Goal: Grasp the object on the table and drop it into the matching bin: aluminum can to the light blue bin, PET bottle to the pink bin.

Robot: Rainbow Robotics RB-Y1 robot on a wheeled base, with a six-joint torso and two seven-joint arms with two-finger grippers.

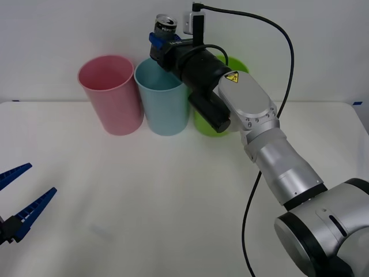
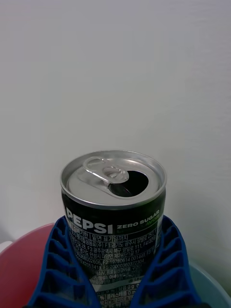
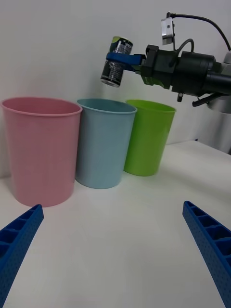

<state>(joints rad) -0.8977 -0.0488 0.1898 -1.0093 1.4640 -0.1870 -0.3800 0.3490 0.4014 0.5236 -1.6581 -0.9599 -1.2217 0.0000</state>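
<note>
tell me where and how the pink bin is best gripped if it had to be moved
Take the pink bin by its open rim, one finger inside the wall and one outside, coming down from above. It stands upright and empty, its body looks too wide to span, and the light blue bin crowds one side.

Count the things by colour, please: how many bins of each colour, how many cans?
Pink bin: 1
Light blue bin: 1
Lime green bin: 1
Aluminum can, held in the right gripper: 1
Total: 4
</note>
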